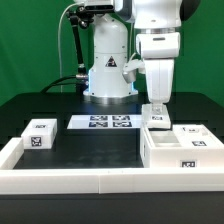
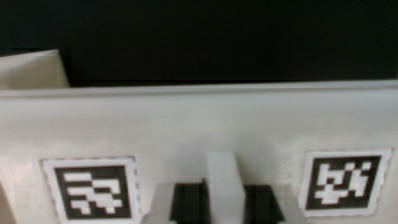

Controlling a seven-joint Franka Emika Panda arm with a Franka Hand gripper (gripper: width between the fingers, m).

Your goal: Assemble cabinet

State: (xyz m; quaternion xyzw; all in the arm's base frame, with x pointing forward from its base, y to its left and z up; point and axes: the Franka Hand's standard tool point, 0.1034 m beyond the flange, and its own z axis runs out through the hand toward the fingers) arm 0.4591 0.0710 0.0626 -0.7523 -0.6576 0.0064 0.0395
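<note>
Your gripper (image 1: 155, 103) hangs straight down over the right half of the table (image 1: 95, 150), beside the far edge of the cabinet body (image 1: 165, 152). That large white box sits in the near right corner, tucked against the white rail (image 1: 70, 181) that runs along the near edge, probably so the rail can brace it when parts are pushed on.

In the wrist view the gripper (image 2: 222, 196) looks clamped on a narrow raised rib in the middle of a white panel (image 2: 196, 120). A dark finger (image 2: 185, 205) presses each side of the rib, with no gap that I can make out. Holding the rib, not the broad face, keeps both tags visible and the panel square to the jaws.

In the exterior view the white panel (image 1: 156, 116) lies flat under the fingers, touching or just beside the body. You can't tell from either view whether it is already seated.

The marker board (image 1: 108, 122) lies flat toward the far edge, centred. A small tagged block (image 1: 40, 133) waits near the left edge, well apart from the work.
</note>
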